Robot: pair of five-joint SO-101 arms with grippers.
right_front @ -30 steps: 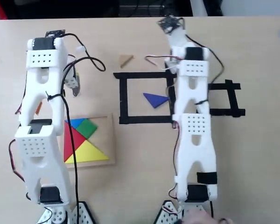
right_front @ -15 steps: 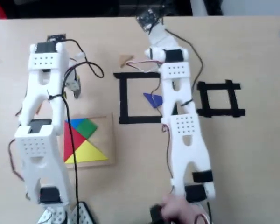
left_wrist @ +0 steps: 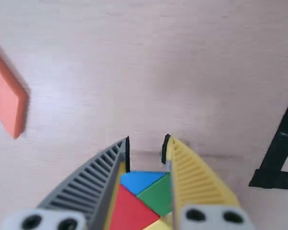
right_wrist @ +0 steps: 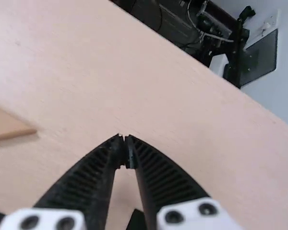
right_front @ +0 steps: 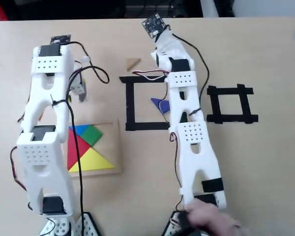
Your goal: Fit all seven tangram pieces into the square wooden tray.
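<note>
Past the far edge of the black tape frame (right_front: 129, 101), the right gripper (right_wrist: 123, 142) hangs over bare table, fingers pressed together and holding nothing. Just to its left lies the tan triangle (right_front: 133, 62), flat, narrow end toward the gripper, so the right arm looks the nearer one. A blue piece (right_front: 159, 104) sits inside the frame under that arm. The left gripper (left_wrist: 146, 147), slightly spread and empty, hovers by the far edge of the tray (right_front: 119, 147)
</note>
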